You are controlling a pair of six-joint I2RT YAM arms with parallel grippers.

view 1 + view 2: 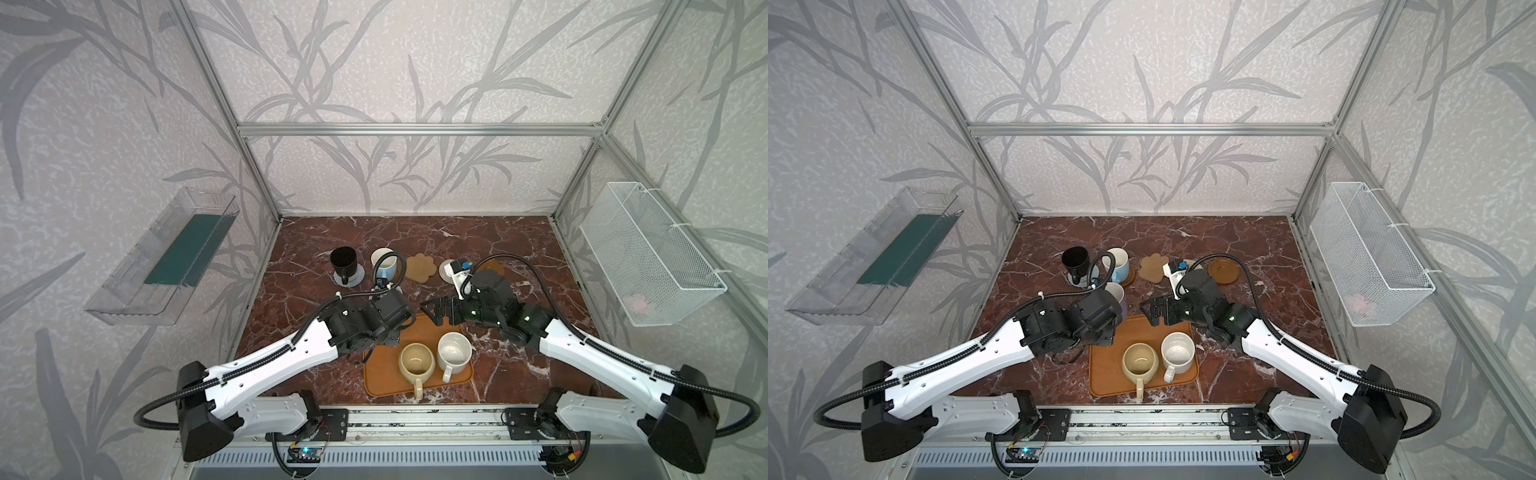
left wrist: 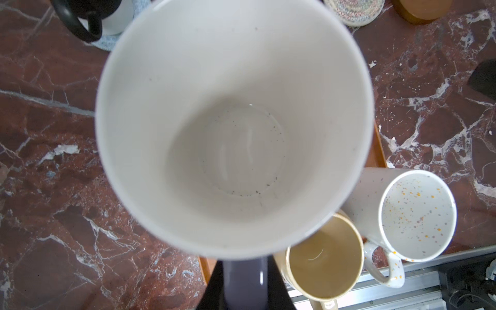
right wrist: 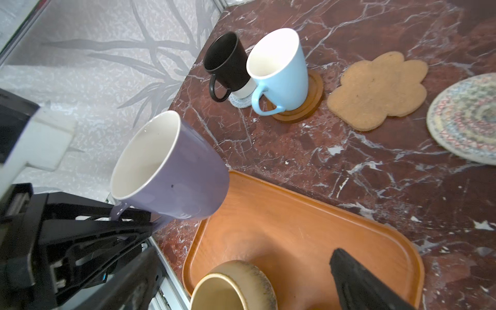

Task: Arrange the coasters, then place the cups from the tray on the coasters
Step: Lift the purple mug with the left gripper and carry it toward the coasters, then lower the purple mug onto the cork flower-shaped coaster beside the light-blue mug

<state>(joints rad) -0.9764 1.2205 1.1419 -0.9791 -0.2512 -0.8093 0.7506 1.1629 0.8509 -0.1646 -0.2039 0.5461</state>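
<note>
My left gripper [image 2: 245, 280] is shut on the handle of the lavender cup [image 3: 171, 171], which hangs tilted above the far left corner of the orange-brown tray [image 1: 382, 382]. The tan-yellow cup [image 1: 417, 363] and the speckled white cup [image 1: 454, 353] stand on the tray. My right gripper [image 1: 432, 309] hovers open over the tray's far edge, holding nothing. The black cup [image 1: 343, 259] sits on the grey coaster [image 1: 355, 276]. Beside it, the light blue cup [image 1: 384, 262] rests on a wooden disc [image 3: 308, 107]. The flower coaster [image 1: 420, 268], cream woven coaster [image 3: 467, 118] and second wooden disc [image 1: 1224, 270] lie bare.
A white wire basket [image 1: 648, 253] hangs on the right wall and a clear plastic shelf [image 1: 162, 257] on the left wall. An aluminium rail [image 1: 415, 415] runs along the front edge of the marble tabletop [image 1: 519, 249].
</note>
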